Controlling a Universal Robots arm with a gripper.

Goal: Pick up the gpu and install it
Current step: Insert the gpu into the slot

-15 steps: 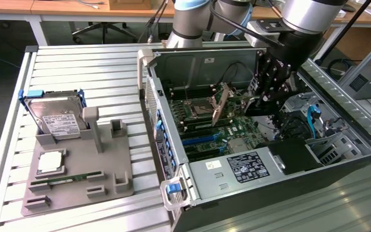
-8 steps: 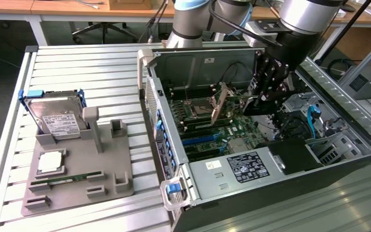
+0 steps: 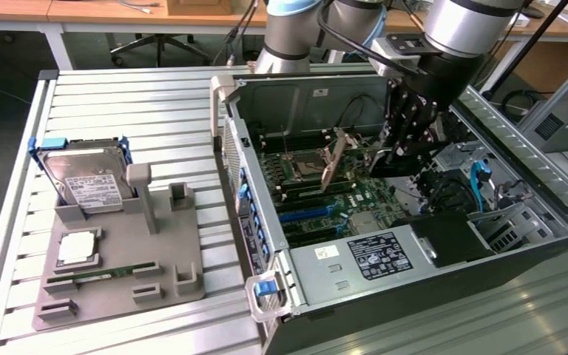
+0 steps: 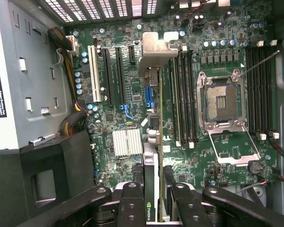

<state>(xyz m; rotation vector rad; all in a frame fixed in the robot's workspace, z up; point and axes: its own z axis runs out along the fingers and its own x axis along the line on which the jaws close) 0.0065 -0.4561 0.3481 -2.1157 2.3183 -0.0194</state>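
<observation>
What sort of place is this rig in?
Looks like a robotics lab. A robot arm holds a gpu inside an open PC case on a slatted bench, with desks and an office chair behind.

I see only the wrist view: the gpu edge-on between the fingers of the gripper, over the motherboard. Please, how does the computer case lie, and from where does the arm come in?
Observer: The case lies on its side on a slatted table with the open side up. The gripper that holds the gpu reaches in from above.
Operator: Thank you. Is there something beside the case?
Observer: Yes. A grey fixture lies on the table at the exterior view's left of the case. A hard drive in a blue frame stands in its far end.
</observation>
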